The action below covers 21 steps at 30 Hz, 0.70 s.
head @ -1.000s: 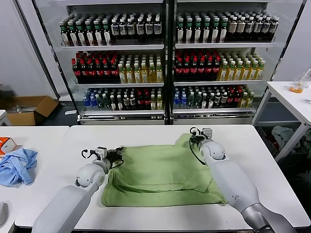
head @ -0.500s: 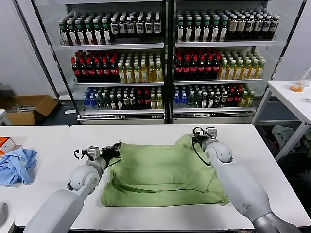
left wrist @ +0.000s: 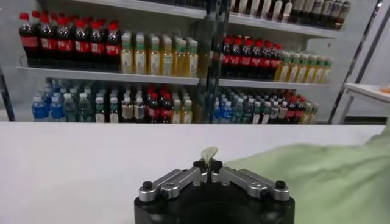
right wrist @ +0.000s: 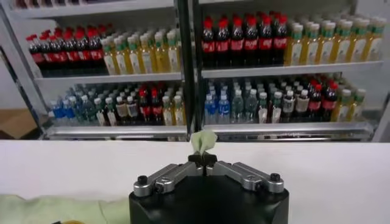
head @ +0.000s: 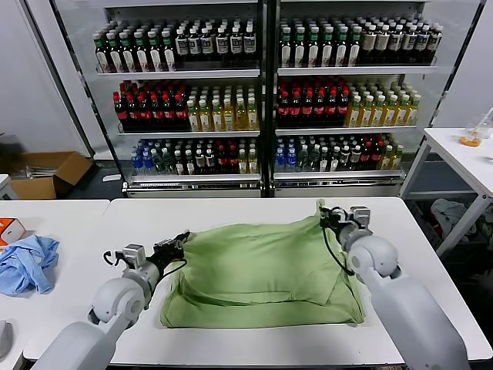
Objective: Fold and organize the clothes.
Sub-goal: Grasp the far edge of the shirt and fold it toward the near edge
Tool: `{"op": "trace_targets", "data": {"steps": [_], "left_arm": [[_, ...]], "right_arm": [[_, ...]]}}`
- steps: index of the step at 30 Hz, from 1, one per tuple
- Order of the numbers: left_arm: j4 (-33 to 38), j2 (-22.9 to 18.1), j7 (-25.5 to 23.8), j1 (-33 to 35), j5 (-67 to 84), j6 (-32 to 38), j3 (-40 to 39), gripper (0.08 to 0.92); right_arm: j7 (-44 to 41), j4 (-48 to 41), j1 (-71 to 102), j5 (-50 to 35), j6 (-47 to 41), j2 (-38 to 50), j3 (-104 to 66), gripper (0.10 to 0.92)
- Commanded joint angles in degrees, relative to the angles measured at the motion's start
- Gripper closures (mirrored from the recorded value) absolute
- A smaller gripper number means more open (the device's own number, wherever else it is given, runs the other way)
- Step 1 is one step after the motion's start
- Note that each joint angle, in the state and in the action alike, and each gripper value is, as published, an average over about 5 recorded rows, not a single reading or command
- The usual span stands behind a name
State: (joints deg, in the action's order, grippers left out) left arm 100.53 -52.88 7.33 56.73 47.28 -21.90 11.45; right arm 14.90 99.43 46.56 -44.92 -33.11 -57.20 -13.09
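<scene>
Here the green shirt (head: 262, 270) lay on the white worktop (head: 231, 212), its far edge lifted. Left gripper (head: 182, 240) and right gripper (head: 331, 218) each had jaws clamped on a corner; moving both evenly would probably keep the fold straight.

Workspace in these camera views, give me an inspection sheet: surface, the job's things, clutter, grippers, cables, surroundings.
Surface: white table, with a second white table on the robot's left.
Job's things: light green short-sleeved cotton shirt, partly folded, far edge lifted at both corners.
Clutter: crumpled light blue cloth and small orange box on the left table.
Grippers: left gripper shut on the shirt's far left corner; right gripper shut on its far right corner; a tuft of fabric shows between each pair of fingers in the wrist views.
Cables: black cable looping beside the right wrist.
Surroundings: glass-door cooler full of bottled drinks; cardboard box on the floor.
</scene>
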Motion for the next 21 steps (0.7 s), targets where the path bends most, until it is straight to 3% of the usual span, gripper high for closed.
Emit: {"op": "trace_targets", "data": {"steps": [1, 10, 21], "left_arm": [[8.00, 2.32, -0.32, 9.93, 1.66, -0.72, 5.73, 0.913], [10.96, 3.52, -0.67, 16.86, 0.19, -2.13, 8.55, 0.913], [10.83, 3.21, -1.23, 19.91, -4.93, -3.43, 8.31, 0.913]], "right_arm": [[0.55, 17.14, 17.82, -2.31, -0.05, 5.62, -11.25, 0.920], [1.89, 23.42, 28.45, -2.76, -0.12, 5.46, -17.40, 0.920], [3.63, 23.37, 33.93, -0.40, -0.13, 2.48, -17.53, 0.920]]}}
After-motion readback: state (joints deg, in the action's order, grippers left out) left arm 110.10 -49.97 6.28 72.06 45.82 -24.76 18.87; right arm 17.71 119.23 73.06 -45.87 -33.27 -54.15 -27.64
